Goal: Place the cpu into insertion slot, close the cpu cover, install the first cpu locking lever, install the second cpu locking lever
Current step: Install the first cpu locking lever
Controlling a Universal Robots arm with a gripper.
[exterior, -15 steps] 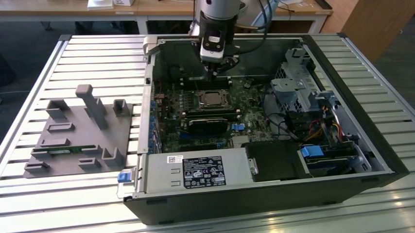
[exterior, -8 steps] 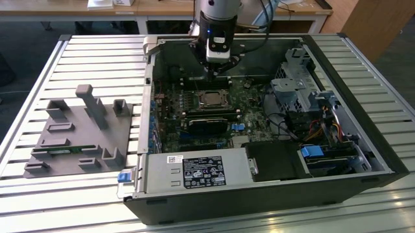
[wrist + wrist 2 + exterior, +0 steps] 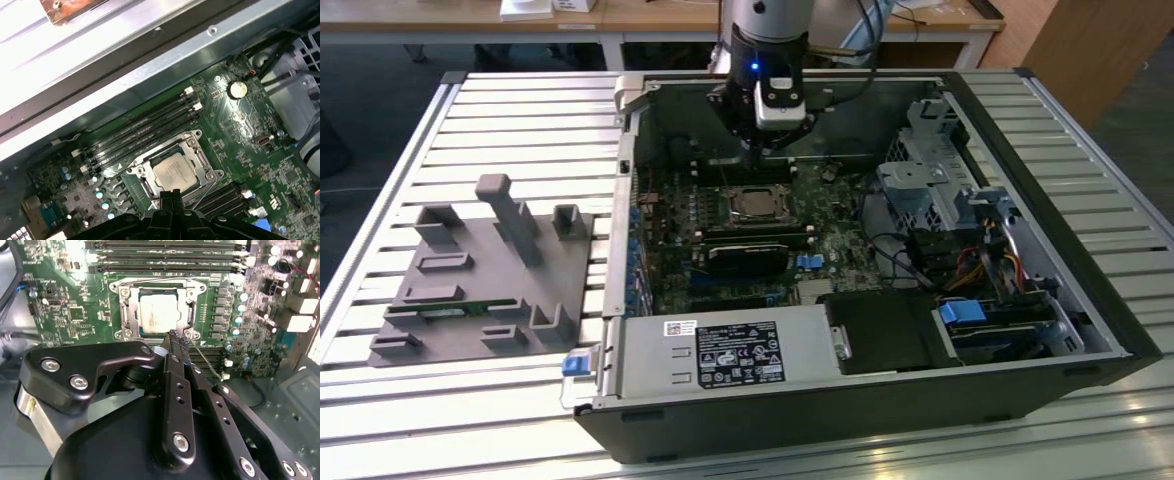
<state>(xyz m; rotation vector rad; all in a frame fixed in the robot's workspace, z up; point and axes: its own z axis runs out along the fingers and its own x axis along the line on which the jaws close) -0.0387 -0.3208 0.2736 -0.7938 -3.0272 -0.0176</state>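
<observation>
The cpu [image 3: 159, 312] lies flat in the slot [image 3: 120, 290] on the green board [image 3: 75, 315], inside the open case [image 3: 854, 400] on the bench [image 3: 480, 110]. Its grey metal top faces up. The cover [image 3: 131, 310] appears to be down over it, with the chip showing through the square window. So placing and covering look done, and the step in hand is probably a locking lever.

The gripper [image 3: 176, 340] hangs just off one corner of the slot, on the side toward the case's back wall. Its jaws are drawn narrow, tips together, with nothing visible between them. A thin wire lever [image 3: 205, 362] slants away from that same corner, close by the tips; I cannot tell whether they touch it.

Seating a lever calls for catching the wire with the closed tips, swinging it down beside the frame and tucking its end under the catch, without scraping the board.

The cpu is square, so it has no long axis of its own. Its edges run parallel to the memory slots [image 3: 165, 260], while the lever's length runs oblique to them.
</observation>
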